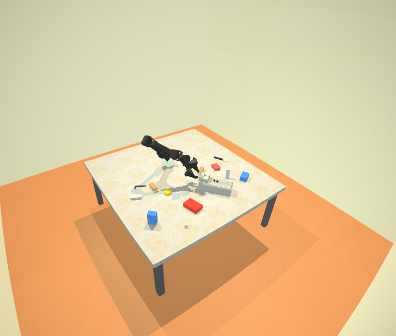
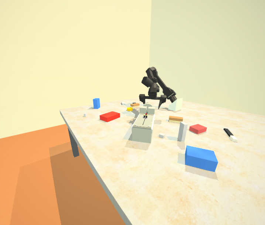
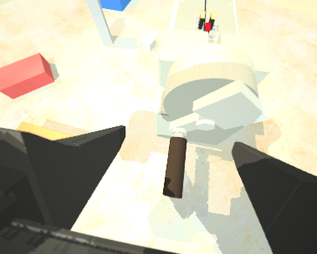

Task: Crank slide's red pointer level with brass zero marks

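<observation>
The pale grey machine stands mid-table, its toothed crank wheel facing the arm. The dark brown crank handle sticks out from the crank arm toward the wrist camera. My gripper is open wide. Its fingers stand well apart on either side of the handle and do not touch it. On the slide, the red pointer sits not quite level with the two brass marks, a little toward the crank wheel.
A red block, an orange block, a grey upright post and a small white cube lie beside the machine. A flat red block, a blue block and a pale wedge lie farther off.
</observation>
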Tool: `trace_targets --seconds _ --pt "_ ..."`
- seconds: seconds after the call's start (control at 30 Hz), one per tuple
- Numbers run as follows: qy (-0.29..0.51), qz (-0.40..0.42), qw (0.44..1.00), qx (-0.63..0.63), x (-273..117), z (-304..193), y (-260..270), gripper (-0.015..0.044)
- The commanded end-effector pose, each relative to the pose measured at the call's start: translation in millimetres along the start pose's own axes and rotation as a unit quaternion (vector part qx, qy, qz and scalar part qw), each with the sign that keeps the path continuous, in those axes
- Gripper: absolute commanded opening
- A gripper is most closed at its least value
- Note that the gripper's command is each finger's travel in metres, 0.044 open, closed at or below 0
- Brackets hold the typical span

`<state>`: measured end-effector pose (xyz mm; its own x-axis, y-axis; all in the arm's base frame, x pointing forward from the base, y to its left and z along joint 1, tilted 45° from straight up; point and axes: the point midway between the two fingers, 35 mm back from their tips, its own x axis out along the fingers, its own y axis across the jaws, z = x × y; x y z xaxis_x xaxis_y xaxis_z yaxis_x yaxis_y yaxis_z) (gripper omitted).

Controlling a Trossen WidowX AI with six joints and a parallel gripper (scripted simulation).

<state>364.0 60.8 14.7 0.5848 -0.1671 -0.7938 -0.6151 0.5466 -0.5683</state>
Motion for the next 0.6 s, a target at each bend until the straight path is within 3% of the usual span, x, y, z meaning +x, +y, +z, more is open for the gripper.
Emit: trace_targets --seconds 0.0,0.43,0.57 --pt "0.001 -0.002 1.0 0.002 -10 12 -2 0.044" --pt "0.001 0.003 1.0 0.001 -77 79 2 0.044" --pt "0.003 -0.002 1.0 0.005 -79 84 1 0.044"
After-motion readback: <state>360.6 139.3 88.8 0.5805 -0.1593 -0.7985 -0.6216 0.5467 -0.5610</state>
